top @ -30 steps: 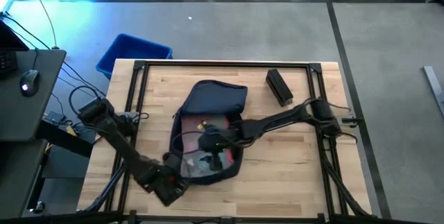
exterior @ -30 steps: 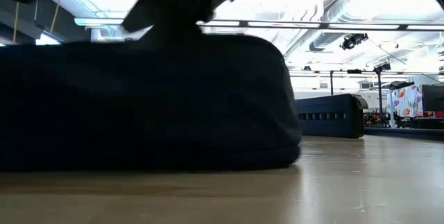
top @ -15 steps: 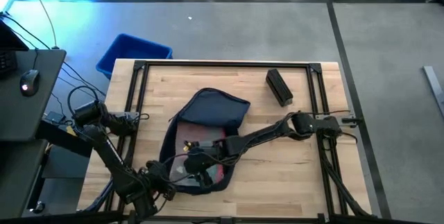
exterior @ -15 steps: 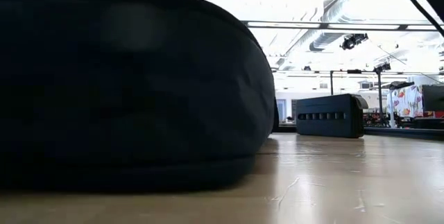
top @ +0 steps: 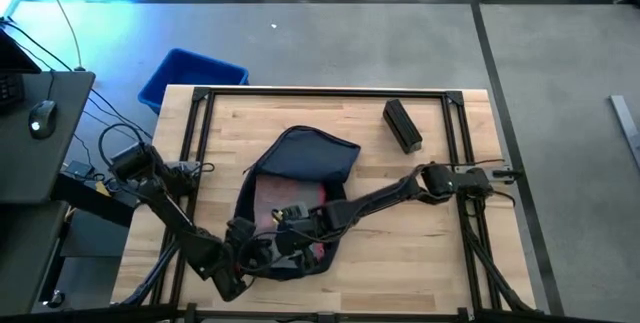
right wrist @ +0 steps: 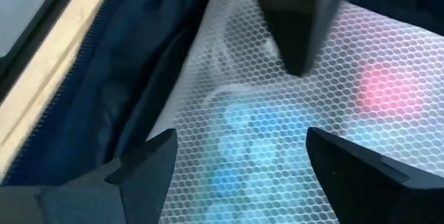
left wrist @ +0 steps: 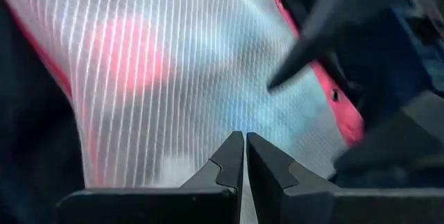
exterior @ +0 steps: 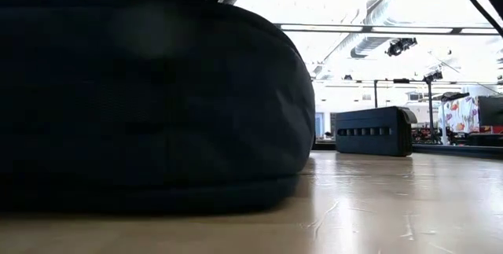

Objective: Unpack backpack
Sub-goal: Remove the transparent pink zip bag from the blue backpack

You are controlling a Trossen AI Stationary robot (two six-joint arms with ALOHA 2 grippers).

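Backpack: dark navy backpack [top: 300, 153] lying open at mid-table, flap thrown back toward the far edge, white mesh pouch [right wrist: 277, 113] showing inside
Left gripper: left gripper [left wrist: 244, 156] pressed shut at the pack's near rim, tips against the mesh, hold on it not clear
Right gripper: right gripper [right wrist: 239, 151] spread wide above the mesh inside the pack, nothing between the fingers
Elsewhere: black box [top: 401, 125] well apart on the far right of the table; blue bin [top: 190, 75] on the floor beyond the far left corner
Risk: likely snag of loose mesh on a fingertip, dragging the whole pack instead of lifting the pouch; possible collision, both grippers crowded into one opening
View differences: mesh weave and pink and blue blurs beneath only in the wrist views; overall layout only from above; low view [exterior: 149, 104] blocked by the pack's dark side
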